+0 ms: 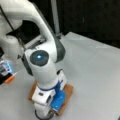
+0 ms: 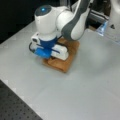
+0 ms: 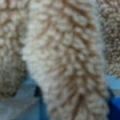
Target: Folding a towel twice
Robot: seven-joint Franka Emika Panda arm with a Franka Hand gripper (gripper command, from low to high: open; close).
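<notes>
The grey surface point(image 2: 82, 82) carries the towel point(image 2: 66, 62), lying as a compact folded pad at 6 o'clock in a front view. The gripper point(image 1: 43, 113) presses down upon it; jaws hidden, state untellable.

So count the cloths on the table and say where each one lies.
1. The towel lies as a small folded pad on the grey table, directly under the arm's wrist, which covers much of it. The gripper's tips are hidden.
</notes>
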